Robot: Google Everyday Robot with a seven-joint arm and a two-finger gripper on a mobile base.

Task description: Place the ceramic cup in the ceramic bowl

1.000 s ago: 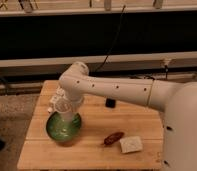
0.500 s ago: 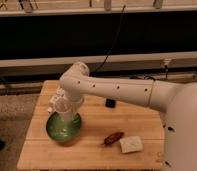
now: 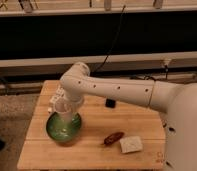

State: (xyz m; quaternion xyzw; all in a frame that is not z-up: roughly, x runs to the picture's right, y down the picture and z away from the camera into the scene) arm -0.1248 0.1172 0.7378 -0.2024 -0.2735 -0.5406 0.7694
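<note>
The green ceramic bowl (image 3: 63, 128) sits on the left part of the wooden table (image 3: 92, 156). The white ceramic cup (image 3: 63, 112) stands upright over the bowl's inside, with its lower part within the rim. I cannot tell whether it rests on the bowl. My gripper (image 3: 61, 106) is at the cup from above and behind, at the end of the white arm (image 3: 117, 91) that reaches in from the right.
A dark reddish-brown object (image 3: 113, 138) lies right of the bowl. A white rectangular carton (image 3: 130, 144) lies beside it. A small black object (image 3: 110, 103) sits in front of the arm. The table's left edge is close to the bowl.
</note>
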